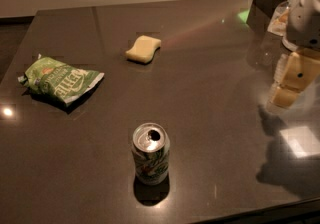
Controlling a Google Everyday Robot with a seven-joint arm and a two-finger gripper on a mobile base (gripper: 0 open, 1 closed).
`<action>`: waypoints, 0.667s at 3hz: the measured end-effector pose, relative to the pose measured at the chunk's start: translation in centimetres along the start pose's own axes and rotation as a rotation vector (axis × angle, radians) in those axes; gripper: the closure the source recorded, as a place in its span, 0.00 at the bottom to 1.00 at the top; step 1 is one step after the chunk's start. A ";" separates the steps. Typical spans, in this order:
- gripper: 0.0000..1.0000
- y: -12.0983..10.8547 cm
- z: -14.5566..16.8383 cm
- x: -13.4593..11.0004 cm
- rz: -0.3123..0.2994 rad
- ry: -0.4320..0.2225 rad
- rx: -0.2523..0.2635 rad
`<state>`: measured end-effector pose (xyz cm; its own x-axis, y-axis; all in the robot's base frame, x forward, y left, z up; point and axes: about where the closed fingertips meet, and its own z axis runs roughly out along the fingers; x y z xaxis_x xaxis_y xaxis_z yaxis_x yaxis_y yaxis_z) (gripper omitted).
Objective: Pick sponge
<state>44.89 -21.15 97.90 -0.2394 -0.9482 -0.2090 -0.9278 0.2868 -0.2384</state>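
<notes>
The sponge (pixel 143 48) is a small pale yellow block with a pinched waist. It lies flat on the dark table (pixel 210 118), towards the far middle. My gripper (pixel 291 82) hangs at the right edge of the view, above the table's right side. It is well to the right of the sponge and nearer to me, and nothing is in it. Its white wrist (pixel 307 15) rises above it.
A green snack bag (pixel 60 79) lies at the left. An opened soda can (pixel 150 154) stands upright in the near middle. A dark box (pixel 265 3) with items on it stands at the far right corner, behind the gripper.
</notes>
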 end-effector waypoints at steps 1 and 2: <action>0.00 -2.4 0.8 -1.9 0.042 -0.010 0.023; 0.00 -5.1 2.0 -3.9 0.095 -0.026 0.046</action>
<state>51.11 -18.60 98.00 -0.3175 -0.9127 -0.2572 -0.8871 0.3817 -0.2595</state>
